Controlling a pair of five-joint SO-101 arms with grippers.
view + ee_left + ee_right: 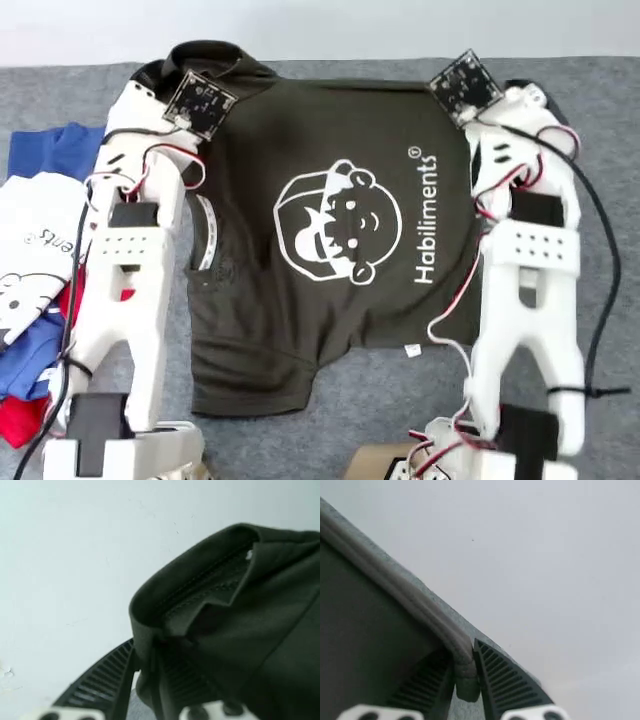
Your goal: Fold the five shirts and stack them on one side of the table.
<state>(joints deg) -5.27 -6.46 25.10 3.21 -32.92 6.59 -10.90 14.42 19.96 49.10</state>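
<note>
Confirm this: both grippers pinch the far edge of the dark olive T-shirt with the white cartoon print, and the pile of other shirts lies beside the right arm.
The high view shows the pile of blue, white and red shirts beside the left arm, not the right. The left gripper and right gripper do pinch the dark olive T-shirt.

Under me 1 grey mat covers the table out to its far edge, where a plain pale wall rises, the same wall I see close up from both wrists, and 1 brown cardboard-like piece pokes in at the near edge.
</note>
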